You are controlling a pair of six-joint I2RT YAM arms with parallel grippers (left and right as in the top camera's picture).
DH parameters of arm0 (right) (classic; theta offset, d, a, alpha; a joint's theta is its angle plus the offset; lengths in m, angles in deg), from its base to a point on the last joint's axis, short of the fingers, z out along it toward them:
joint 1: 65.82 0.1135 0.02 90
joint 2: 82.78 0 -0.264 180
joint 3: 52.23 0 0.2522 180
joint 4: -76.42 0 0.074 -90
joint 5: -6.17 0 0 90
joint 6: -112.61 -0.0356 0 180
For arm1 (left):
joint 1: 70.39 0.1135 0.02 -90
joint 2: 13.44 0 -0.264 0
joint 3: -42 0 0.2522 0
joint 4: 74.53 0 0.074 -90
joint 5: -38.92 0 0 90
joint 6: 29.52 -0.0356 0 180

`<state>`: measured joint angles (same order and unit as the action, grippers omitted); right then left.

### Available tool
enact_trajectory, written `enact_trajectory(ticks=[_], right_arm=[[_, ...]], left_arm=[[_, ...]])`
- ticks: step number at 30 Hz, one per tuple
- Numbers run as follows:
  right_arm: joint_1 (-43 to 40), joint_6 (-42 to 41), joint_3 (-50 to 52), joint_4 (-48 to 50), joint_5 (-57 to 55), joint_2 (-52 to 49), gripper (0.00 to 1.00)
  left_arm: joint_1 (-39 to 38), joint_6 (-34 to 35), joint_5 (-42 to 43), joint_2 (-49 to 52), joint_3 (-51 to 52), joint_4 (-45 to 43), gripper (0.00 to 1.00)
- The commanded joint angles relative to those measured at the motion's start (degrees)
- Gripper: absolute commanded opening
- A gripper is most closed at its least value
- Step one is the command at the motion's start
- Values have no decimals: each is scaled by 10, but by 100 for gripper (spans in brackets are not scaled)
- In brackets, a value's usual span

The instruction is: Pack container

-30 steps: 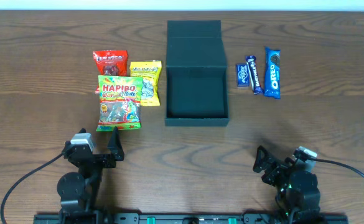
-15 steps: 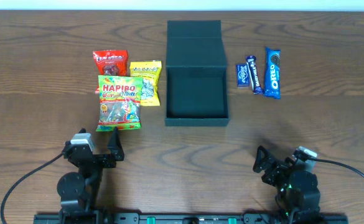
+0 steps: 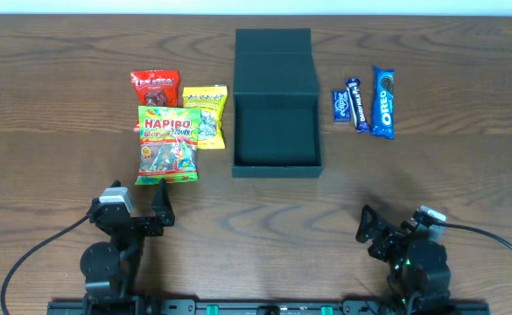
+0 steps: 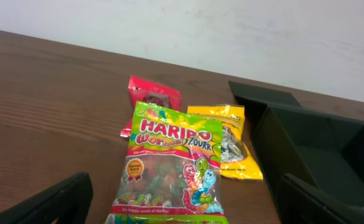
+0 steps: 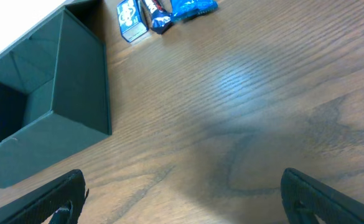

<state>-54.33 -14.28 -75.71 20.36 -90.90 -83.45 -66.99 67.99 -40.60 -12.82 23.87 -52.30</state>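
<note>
The dark green-black container [image 3: 276, 131] stands open and empty at the table's middle, its flap lid [image 3: 274, 59] laid back behind it. It also shows in the left wrist view [image 4: 312, 155] and the right wrist view [image 5: 42, 106]. A Haribo worms bag [image 3: 167, 144], a red packet [image 3: 155, 88] and a yellow packet [image 3: 206, 115] lie to its left. An Oreo pack [image 3: 383, 101], a dark bar [image 3: 358, 104] and a small blue pack [image 3: 341, 105] lie to its right. My left gripper [image 3: 138, 203] is open and empty near the Haribo bag [image 4: 169, 165]. My right gripper [image 3: 387, 229] is open and empty over bare wood.
The wooden table [image 3: 45, 105] runs to a pale wall at the back. Both arm bases and their cables sit along the front edge.
</note>
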Motion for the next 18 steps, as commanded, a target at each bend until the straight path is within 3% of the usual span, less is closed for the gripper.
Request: enact_trajectory(ticks=[1, 6, 13, 18], right_arm=[[5, -6, 3, 1, 0, 3, 99], [5, -6, 3, 1, 0, 3, 99], [5, -6, 3, 1, 0, 3, 99], [5, -6, 3, 1, 0, 3, 99]], left_arm=[[3, 0, -2, -4, 18, 3, 95], [3, 7, 1, -4, 18, 2, 95], [3, 143, 48, -4, 18, -40, 95], [3, 141, 73, -1, -2, -90, 95]])
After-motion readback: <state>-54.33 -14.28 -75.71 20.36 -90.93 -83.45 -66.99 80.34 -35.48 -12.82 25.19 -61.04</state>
